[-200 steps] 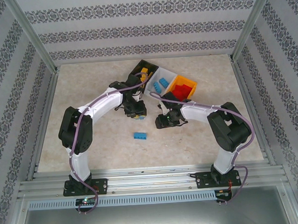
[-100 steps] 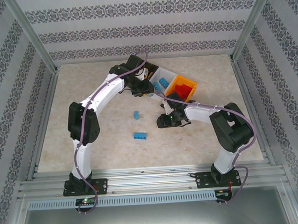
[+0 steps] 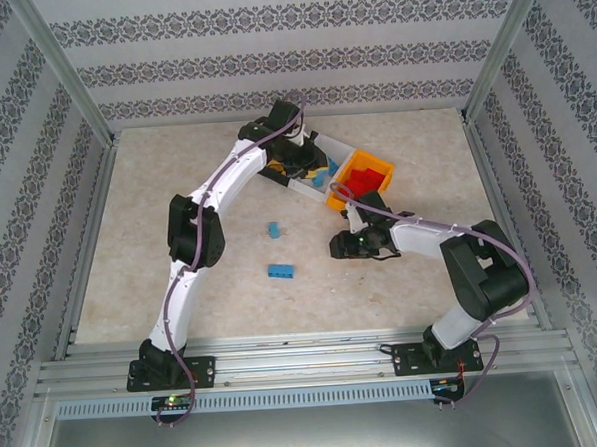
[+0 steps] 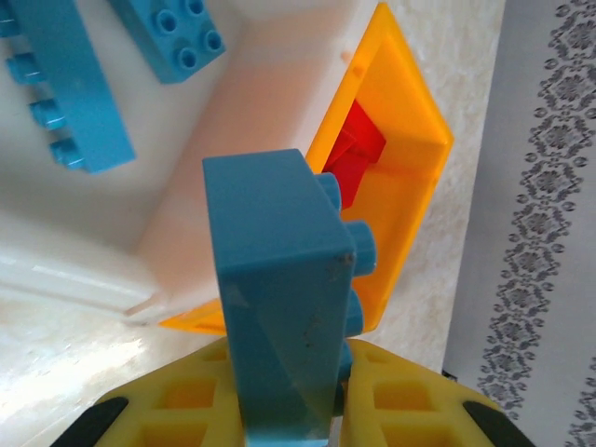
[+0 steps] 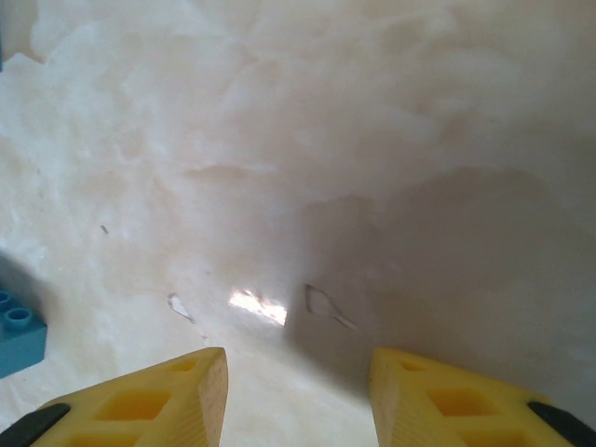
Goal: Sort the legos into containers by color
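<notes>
Blue lego [image 4: 277, 251], studs facing 3 o'clock: we see it clamped in the left gripper [image 4: 289, 382], base hidden; right gripper [image 5: 298, 396] gapes, empty.

Patterned striped walls [image 3: 270, 65] around beige tabletop [image 3: 150, 206]
</notes>
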### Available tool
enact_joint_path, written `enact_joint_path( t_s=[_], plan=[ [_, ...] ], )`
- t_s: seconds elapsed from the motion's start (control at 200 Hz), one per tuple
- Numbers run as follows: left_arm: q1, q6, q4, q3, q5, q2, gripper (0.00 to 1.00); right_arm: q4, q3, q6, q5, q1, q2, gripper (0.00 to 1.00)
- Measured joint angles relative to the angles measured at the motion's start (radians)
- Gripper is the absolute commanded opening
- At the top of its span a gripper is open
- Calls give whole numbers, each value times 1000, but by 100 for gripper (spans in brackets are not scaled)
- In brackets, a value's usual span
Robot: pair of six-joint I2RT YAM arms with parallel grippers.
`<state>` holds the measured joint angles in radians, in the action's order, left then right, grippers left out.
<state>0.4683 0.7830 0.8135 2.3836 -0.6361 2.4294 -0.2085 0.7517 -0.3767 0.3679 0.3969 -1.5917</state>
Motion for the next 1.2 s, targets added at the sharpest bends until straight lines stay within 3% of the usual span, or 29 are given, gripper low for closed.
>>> enact_joint_path(
  t_s=[0.729,1.004,1.204],
  plan=[
    [-65,282,-288,31,-153,165,18,-272,39,-154,-214,-5,460,46],
    [-72,304,-298,111,-193,203,55,-310,39,-288,-337,79,570,46],
    [-82,296,-272,211,-210,227,63,-326,39,-363,-435,179,575,47]
  ],
)
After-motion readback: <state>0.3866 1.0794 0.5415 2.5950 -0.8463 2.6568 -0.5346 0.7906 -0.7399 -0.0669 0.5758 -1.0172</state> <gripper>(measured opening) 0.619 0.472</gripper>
